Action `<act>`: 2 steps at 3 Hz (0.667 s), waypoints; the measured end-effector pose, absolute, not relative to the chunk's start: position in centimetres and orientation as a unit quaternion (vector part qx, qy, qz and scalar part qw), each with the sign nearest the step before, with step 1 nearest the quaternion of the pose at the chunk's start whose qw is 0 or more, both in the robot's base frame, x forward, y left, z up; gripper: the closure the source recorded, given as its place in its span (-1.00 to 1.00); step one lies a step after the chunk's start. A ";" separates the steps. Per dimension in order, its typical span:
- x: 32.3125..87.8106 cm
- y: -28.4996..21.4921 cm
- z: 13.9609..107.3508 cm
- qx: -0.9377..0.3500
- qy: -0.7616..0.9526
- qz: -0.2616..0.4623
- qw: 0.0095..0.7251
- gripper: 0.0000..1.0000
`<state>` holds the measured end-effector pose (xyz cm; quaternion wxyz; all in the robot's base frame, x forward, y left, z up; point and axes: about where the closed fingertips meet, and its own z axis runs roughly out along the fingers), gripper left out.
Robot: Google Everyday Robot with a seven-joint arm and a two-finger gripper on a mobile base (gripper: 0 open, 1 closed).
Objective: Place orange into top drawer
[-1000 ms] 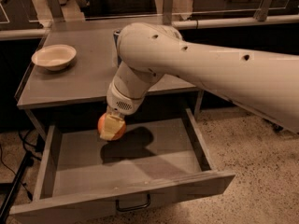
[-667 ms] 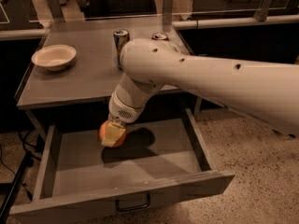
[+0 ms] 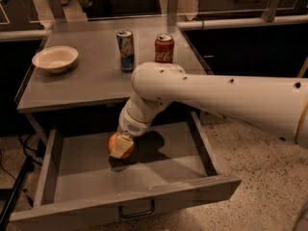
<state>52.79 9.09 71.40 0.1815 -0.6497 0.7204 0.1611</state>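
Note:
The orange is round and held in my gripper, low inside the open top drawer, left of its middle and close to the drawer floor. My gripper's pale fingers are shut around the fruit and cover its right side. My white arm reaches in from the right and bends down over the counter's front edge. The drawer is grey, pulled fully out, with a small dark loop handle at the centre of its front.
On the grey counter stand a white bowl at the left, a blue can and a red cola can at the back. Speckled floor lies to the right. Dark cables hang at the left.
My arm has swung lower and further right, uncovering the two cans. The orange has gone down with my gripper, deeper into the drawer.

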 end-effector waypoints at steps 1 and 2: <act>52.6 8.3 68.7 -0.642 0.729 0.167 0.171 1.00; 52.2 7.5 66.3 -0.631 0.738 0.174 0.165 1.00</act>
